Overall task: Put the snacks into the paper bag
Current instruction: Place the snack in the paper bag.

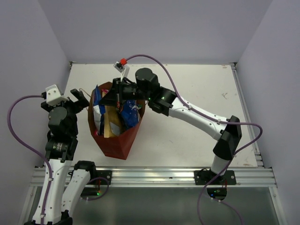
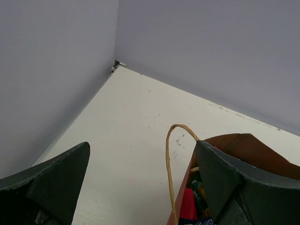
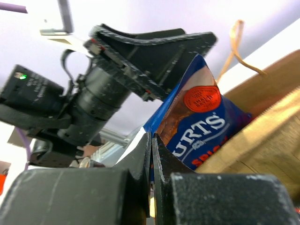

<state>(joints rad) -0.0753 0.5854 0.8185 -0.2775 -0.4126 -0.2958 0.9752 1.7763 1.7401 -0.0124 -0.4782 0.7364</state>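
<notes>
Lettering "URTS" marks the blue packet, apparently pinched by the right tool.

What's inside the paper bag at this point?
Inside the paper bag: a blue-white packet on the left, a tan-gold packet in the middle, a blue packet to the right. Anything beneath them is covered.

I see my left tool spread wide, its dark fingers at 7 and 5 o'clock. Behind the 5 o'clock finger stands the paper bag on the white desk, its tan handle looping up and red and green snacks inside.
</notes>
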